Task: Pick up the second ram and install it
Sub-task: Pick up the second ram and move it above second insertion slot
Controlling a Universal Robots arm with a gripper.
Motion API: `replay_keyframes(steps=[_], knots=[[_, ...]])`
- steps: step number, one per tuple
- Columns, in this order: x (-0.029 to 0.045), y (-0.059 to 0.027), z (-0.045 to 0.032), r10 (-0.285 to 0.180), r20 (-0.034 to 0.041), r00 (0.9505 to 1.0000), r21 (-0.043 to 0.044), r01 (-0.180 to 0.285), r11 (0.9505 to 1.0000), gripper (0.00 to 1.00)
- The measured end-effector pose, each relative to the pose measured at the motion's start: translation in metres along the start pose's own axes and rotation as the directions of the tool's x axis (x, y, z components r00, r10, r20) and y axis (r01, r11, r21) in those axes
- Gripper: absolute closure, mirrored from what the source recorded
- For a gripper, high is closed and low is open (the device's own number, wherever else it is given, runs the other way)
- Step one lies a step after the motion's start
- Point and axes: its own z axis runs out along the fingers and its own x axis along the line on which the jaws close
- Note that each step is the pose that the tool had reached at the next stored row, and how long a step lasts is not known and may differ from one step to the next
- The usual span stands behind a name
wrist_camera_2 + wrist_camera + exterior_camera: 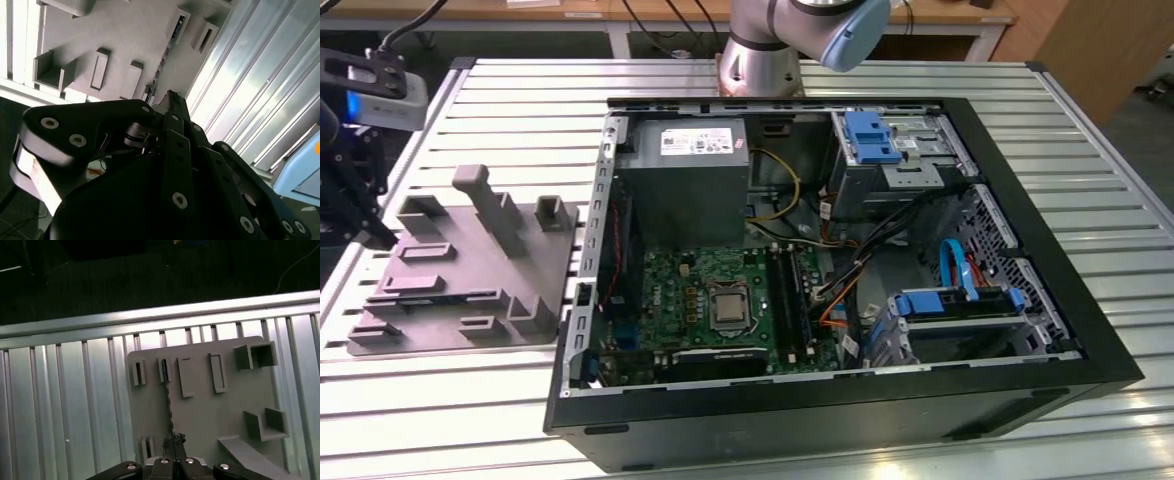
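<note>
Item: second ram [167, 400], standing on edge in grey fixture tray [210, 415], gripper [173, 441] at one end.
Detail: the gripper's fingers are pinched onto both faces of the stick's near end, as both wrist views show; its far end sits in a slot block by the tray's edge. The tray lies on a slatted metal table [1067, 150], near its edge on the exterior view's left, just beside an open computer case [1014, 370].
</note>
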Motion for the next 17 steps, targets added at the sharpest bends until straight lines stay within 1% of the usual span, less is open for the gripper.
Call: replay_keyframes(steps=[3, 5, 7, 9, 12, 14, 17], knots=[[0.0000, 0.0000, 0.0009, -0.053, -0.0022, 0.9986, -0.0012, 0.053, 0.9986, 0.90], [0.0000, -0.0001, 0.0021, -0.055, -0.0024, 0.9985, -0.0011, 0.055, 0.9985, 0.90], [0.0001, -0.0001, 0.0036, -0.034, -0.0014, 0.9994, -0.0004, 0.034, 0.9994, 0.90], [0.0001, -0.0002, 0.0057, 0.000, 0.0001, 1.0000, 0.0005, 0.000, 1.0000, 0.90], [0.0002, -0.0003, 0.0098, 0.046, 0.0021, 0.9989, 0.0015, -0.046, 0.9989, 0.90], [0.0003, -0.0005, 0.0132, 0.056, 0.0026, 0.9984, 0.0017, -0.056, 0.9984, 0.90], [0.0004, -0.0007, 0.0173, 0.058, 0.0027, 0.9983, 0.0018, -0.058, 0.9983, 0.90]])
